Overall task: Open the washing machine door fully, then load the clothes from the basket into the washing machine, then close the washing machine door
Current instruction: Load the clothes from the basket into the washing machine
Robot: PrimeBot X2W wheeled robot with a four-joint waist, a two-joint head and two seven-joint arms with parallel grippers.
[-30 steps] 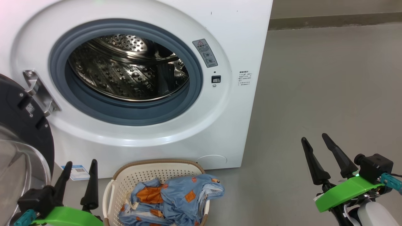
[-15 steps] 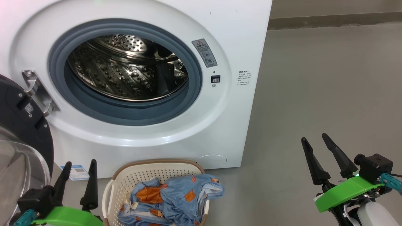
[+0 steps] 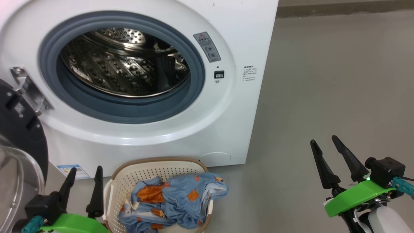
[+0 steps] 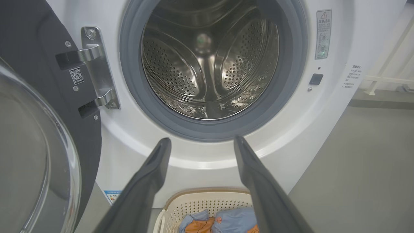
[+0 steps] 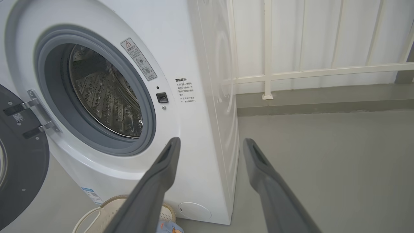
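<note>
The white washing machine [image 3: 226,123] stands with its black round door [image 3: 22,136] swung open to the left on a metal hinge [image 4: 97,68]; the steel drum [image 3: 123,64] shows nothing in it. On the floor in front sits the cream basket [image 3: 129,181] holding light blue clothes [image 3: 178,197] with orange patches. My left gripper [image 3: 84,173] is open, just left of the basket. My right gripper [image 3: 323,142] is open over bare floor, well right of the machine. Both hold nothing. The left wrist view looks between its fingers [image 4: 152,174] into the drum [image 4: 210,64].
Grey floor [image 3: 323,81] stretches to the right of the machine. A white railing [image 5: 291,74] and a low kerb run along the wall behind. A blue label sticker [image 3: 69,171] sits low on the machine's front.
The whole head view has shifted a little, so the camera moved; machine and basket sit slightly higher and more leftward in the picture. Both grippers stay open where they were.
</note>
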